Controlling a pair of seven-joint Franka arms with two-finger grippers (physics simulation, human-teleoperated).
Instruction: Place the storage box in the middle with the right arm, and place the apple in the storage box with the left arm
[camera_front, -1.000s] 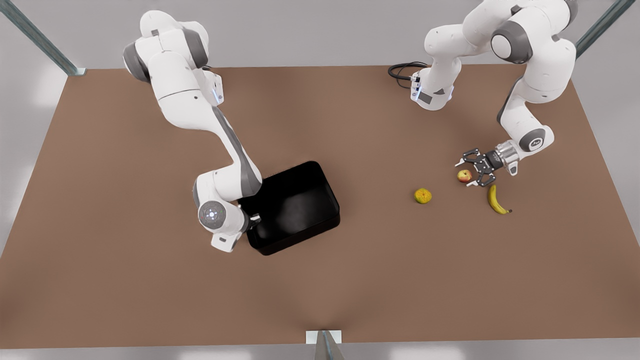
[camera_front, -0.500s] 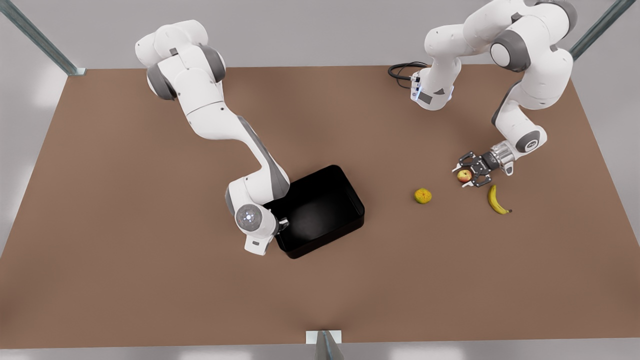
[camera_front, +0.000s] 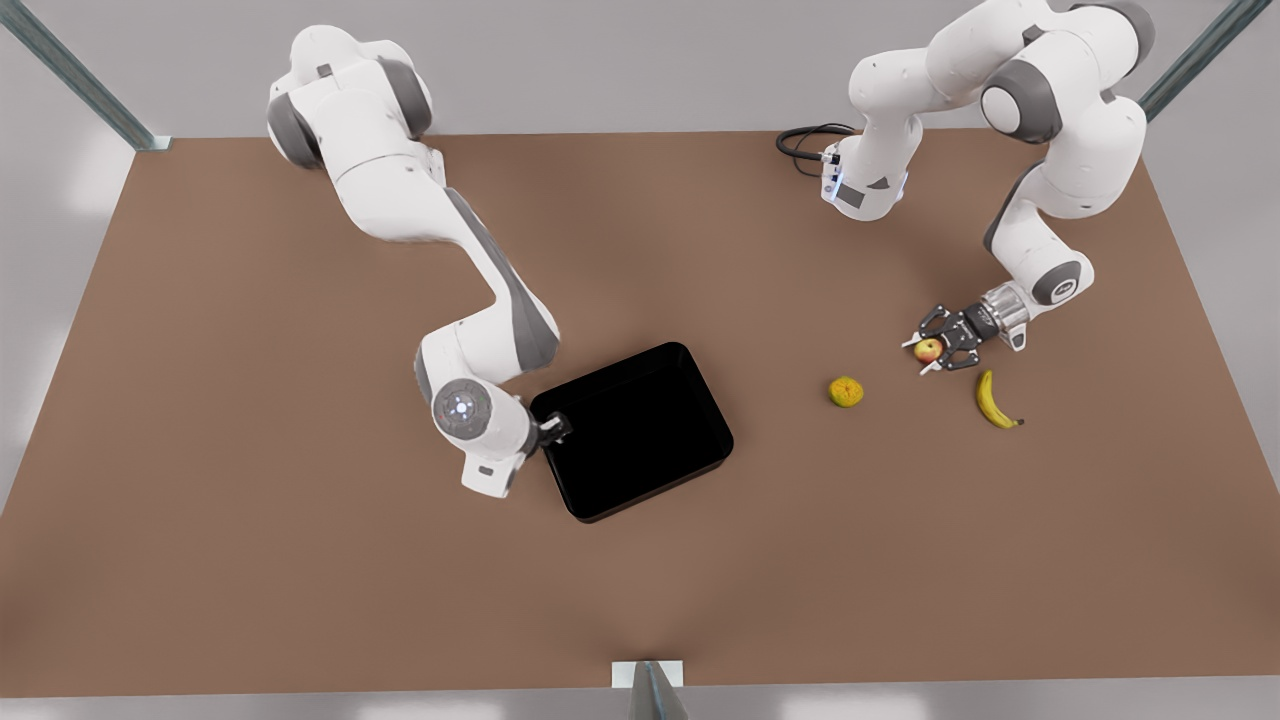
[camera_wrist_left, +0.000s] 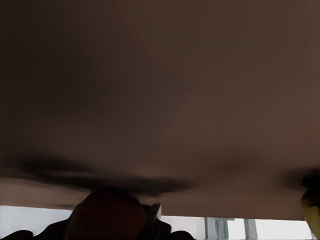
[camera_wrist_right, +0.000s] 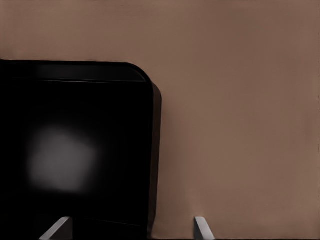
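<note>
The box (camera_front: 640, 430) now lies flat on the tabletop (camera_front: 250, 560), its far end swung round from half a second ago, and the right arm (camera_front: 480, 300) is still beside it on the front view's left. The right gripper (camera_front: 553, 431) sits at the box's short wall on that side; its white fingertips (camera_wrist_right: 201, 227) stand apart in the right wrist view, released, one over the black floor and one over bare tabletop beside the wall. The box is a low black bin with rounded corners, a faint pale sheen on its floor. Well off toward the front view's right of the box, the left gripper (camera_front: 934, 352) has narrowed round the apple (camera_front: 929, 350), red with yellow patches, which rests between its fingers. An orange-yellow fruit (camera_front: 846, 391) lies between box and apple, a banana (camera_front: 993, 401) just beyond the apple.
</note>
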